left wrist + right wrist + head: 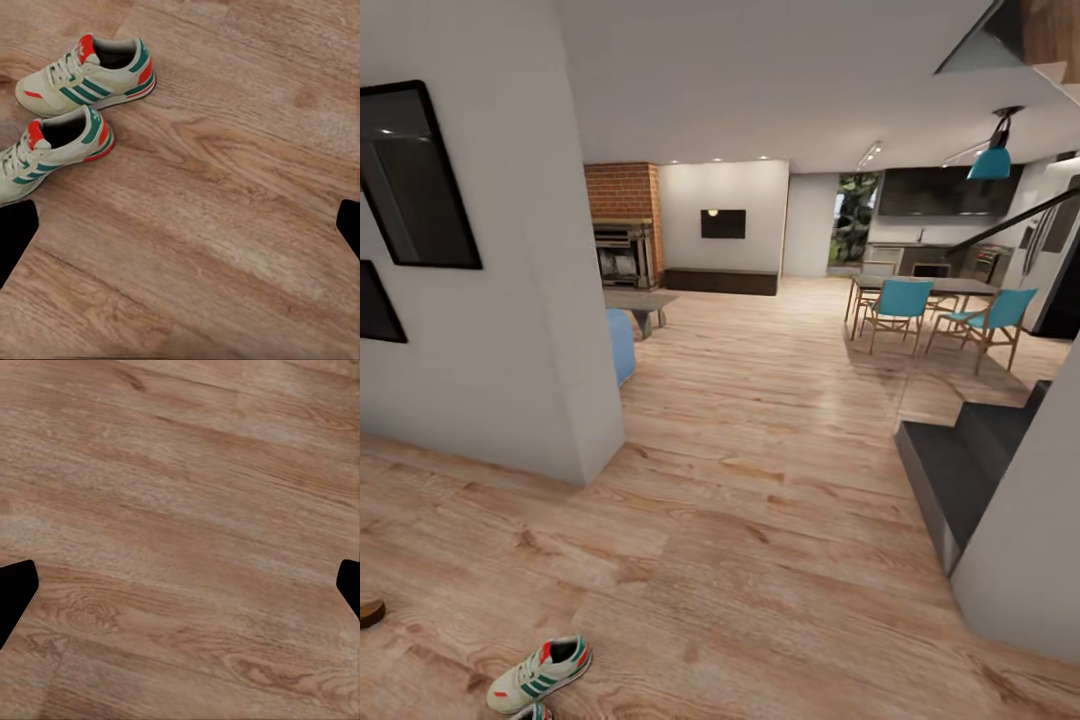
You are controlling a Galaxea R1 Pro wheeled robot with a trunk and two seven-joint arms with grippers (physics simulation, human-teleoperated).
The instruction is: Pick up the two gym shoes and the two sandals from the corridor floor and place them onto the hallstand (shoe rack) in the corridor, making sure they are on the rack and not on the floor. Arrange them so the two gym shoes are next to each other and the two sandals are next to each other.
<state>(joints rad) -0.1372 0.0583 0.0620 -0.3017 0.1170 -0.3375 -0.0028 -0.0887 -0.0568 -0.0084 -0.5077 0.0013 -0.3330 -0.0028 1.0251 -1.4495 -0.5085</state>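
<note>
Both arms point down at the corridor floor [180,510]. The left gripper [180,225] hangs spread wide, empty, near two gym shoes [82,71]; the right gripper [180,585] likewise gapes, empty.

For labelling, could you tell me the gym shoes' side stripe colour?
Teal-green, clearest on the gym shoes in the left wrist view.

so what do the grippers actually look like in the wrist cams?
Little to go on. In the left wrist view the left gripper shows as two flat black finger tips at opposite frame edges, with angled outlines. The right gripper looks the same: plain black fingertips, no markings or cables visible.
</note>
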